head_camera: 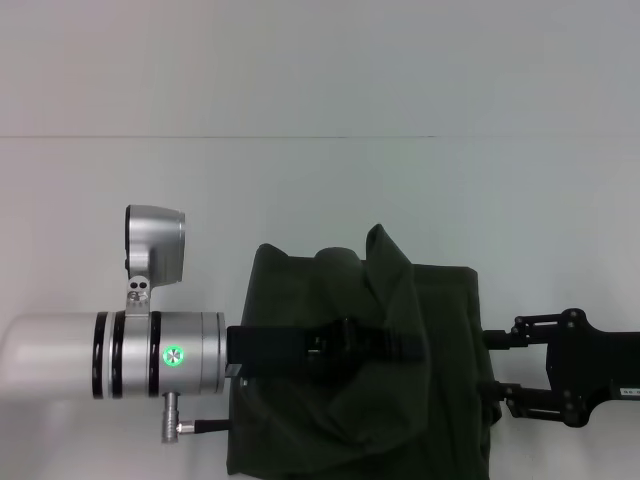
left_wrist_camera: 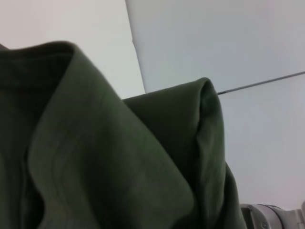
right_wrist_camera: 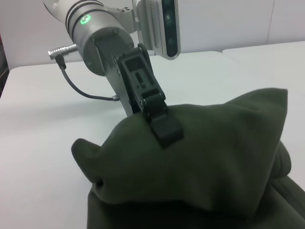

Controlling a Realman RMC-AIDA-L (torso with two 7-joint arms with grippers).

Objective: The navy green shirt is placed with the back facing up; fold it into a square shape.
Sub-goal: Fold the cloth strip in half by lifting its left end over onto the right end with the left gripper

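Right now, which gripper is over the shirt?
The left gripper: it reaches across the navy green shirt, holding a raised fold. The right gripper sits at the shirt's right edge.

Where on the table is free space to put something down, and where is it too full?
The white table is bare beyond the shirt, and to the left beyond the left arm. The near middle is crowded: the left gripper pinches a raised fold of the shirt, and the right gripper waits at its right edge.
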